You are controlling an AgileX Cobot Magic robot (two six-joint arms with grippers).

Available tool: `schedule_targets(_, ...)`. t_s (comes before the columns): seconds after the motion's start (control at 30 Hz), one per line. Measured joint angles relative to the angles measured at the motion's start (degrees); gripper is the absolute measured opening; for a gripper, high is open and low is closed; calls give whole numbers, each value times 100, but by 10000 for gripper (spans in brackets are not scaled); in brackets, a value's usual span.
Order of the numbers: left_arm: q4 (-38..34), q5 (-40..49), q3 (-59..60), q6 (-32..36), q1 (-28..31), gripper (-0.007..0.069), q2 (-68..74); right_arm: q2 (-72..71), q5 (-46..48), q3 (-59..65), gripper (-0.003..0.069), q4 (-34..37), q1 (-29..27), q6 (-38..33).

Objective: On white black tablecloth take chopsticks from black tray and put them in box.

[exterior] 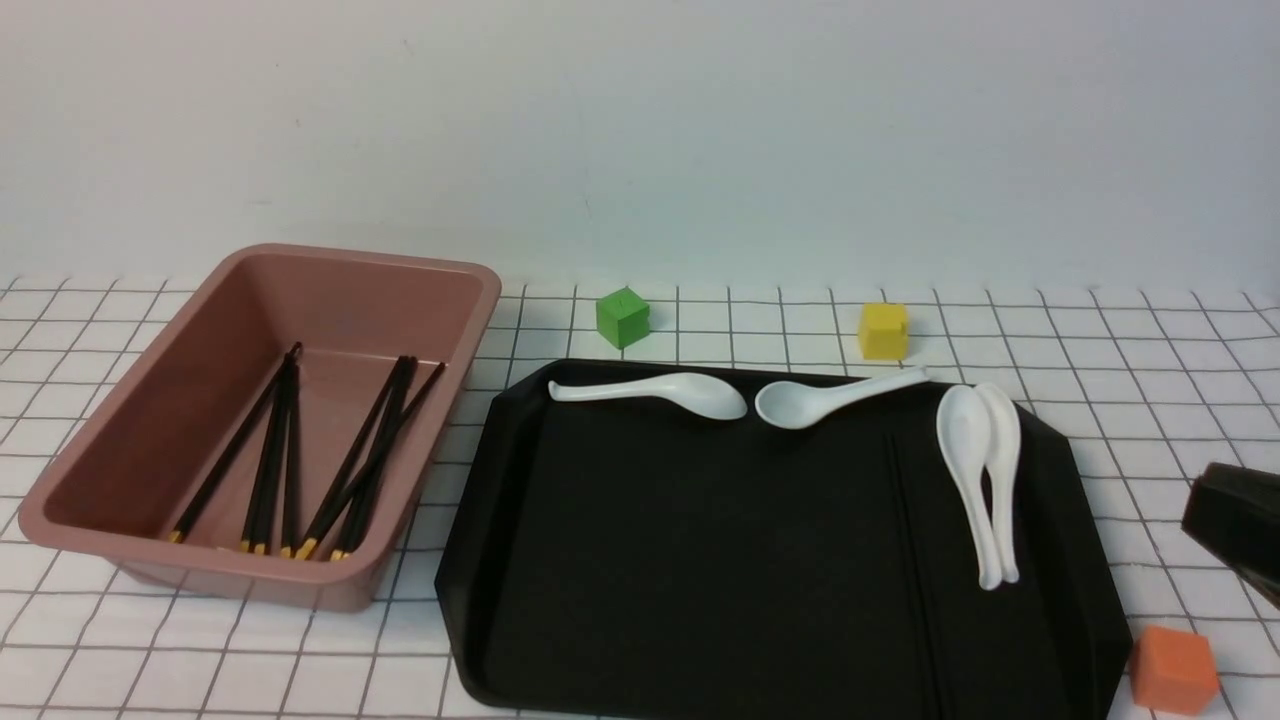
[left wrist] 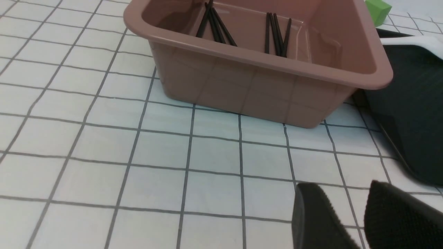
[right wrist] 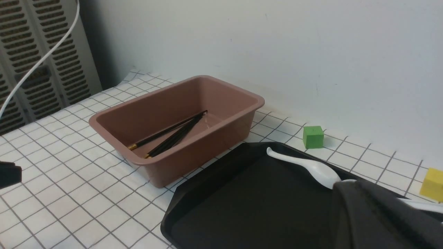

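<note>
The right gripper (exterior: 1225,520) is poking in at the frame edge right of the tray (exterior: 700,560), mostly cut off, its fingers pressing together with nothing showing between them. The left gripper (left wrist: 341,193) is showing only in its own wrist view, fingers parted over bare tablecloth (left wrist: 104,155) left of the tray, gripping nothing. A faint dark line is running along the tray's right part; whether it is a stick or a ridge is impossible to tell. The chopsticks (exterior: 275,455) are lying in the box (exterior: 350,300) just left of the tray, gold ends toward its near wall. Four white spoons (exterior: 975,470) are resting on the tray's far and right parts. A green cube (exterior: 622,317) and a yellow cube (exterior: 883,330) are sitting behind the tray, and an orange cube (exterior: 1173,668) at its near right corner. The checked cloth is covering the worktop, a pale wall (exterior: 700,130) is rising behind, and a louvred grille (right wrist: 20,79) with a white cable (right wrist: 38,62) is standing far left of the tray.
</note>
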Motion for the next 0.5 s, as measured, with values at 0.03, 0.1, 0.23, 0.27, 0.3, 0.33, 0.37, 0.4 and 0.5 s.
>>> schedule_targets(0.03,0,0,0,0,0,238,0,0,0,0,2,0,0,0)
schedule_targets(0.1,0,0,0,0,0,238,0,0,2,5,3,0,0,0)
schedule_targets(0.23,0,0,0,0,0,238,0,0,7,5,6,0,0,0)
schedule_targets(0.27,0,0,0,0,0,238,0,0,7,5,6,0,0,0)
schedule_targets(0.3,0,0,0,0,0,238,0,0,7,5,6,0,0,0)
schedule_targets(0.33,0,0,0,0,0,238,0,0,7,5,8,0,0,0)
schedule_targets(0.37,0,0,0,0,0,238,0,0,7,5,9,0,0,0)
schedule_targets(0.4,0,0,0,0,0,238,0,0,7,5,9,0,0,0)
schedule_targets(0.5,0,0,0,0,0,238,0,0,-83,66,13,0,0,0)
